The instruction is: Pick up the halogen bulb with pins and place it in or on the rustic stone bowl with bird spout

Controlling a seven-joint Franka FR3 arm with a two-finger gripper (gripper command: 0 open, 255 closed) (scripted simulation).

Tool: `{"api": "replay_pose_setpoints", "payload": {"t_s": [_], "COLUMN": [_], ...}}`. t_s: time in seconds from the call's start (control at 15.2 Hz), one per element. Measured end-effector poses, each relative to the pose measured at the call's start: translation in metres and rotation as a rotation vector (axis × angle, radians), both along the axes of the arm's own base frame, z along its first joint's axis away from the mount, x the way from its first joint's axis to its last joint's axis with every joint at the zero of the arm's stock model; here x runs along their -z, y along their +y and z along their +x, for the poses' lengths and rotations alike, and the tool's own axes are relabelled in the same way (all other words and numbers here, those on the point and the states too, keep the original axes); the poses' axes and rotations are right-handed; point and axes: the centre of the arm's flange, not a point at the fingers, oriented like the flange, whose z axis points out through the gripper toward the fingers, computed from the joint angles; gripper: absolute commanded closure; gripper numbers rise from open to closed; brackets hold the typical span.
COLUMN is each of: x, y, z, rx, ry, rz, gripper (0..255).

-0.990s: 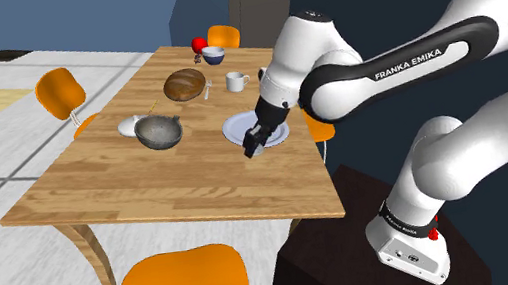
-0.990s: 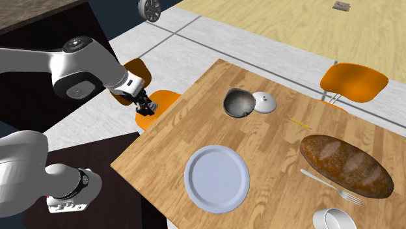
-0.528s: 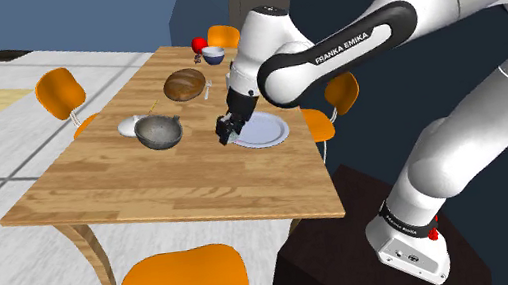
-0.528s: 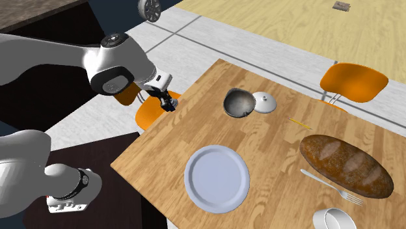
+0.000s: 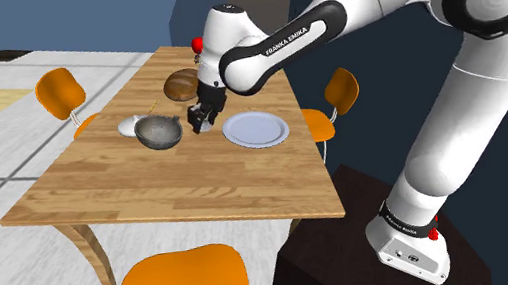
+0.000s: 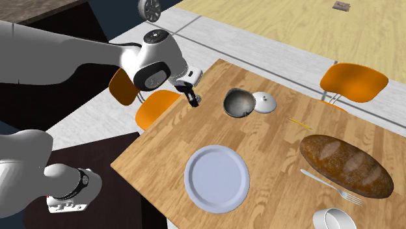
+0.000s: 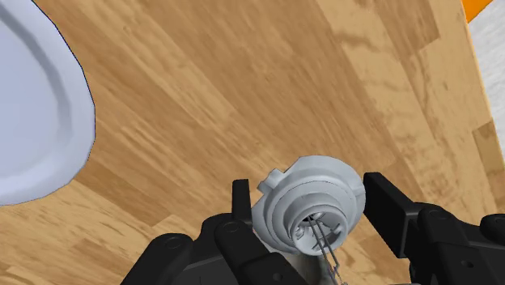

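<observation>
Gripper (image 5: 202,121) was closed on the halogen bulb (image 7: 314,193). In the wrist view one black finger (image 7: 240,197) sat against each side of its pale grey, ridged body, with thin wire pins at its centre pointing back toward the camera. The bulb was held in the air over bare wood of the surface (image 5: 147,186), not touching it.

Shoulder view: gripper hung between the dark grey stone bowl (image 5: 159,132) and the white plate (image 5: 256,129), closer to the bowl, just off its right rim. Second exterior view: gripper sat just left of the bowl, near the surface's edge, with an orange chair (image 6: 155,108) below that edge. The bowl stood upright, and nothing could be seen inside it.

Wrist view: the plate's rim curved in beside the gripper, well apart from the bulb.

Other items on the surface:
- small white round piece (image 6: 264,102) just beside the bowl, on the side away from the gripper
- brown bread loaf (image 6: 345,164) further along
- fork (image 6: 328,183) lying beside the loaf
- white mug (image 6: 332,220) at the second exterior view's bottom edge

The arm reached from the stand past the plate toward the bowl.
</observation>
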Motion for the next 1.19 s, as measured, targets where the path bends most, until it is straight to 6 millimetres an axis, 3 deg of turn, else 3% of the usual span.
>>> {"api": "replay_pose_setpoints", "payload": {"t_s": [1.19], "x": [0.013], "y": [0.007], "z": [0.233], "rx": [-0.002], "ry": [-0.001], "rz": [0.000], "gripper": [255]}}
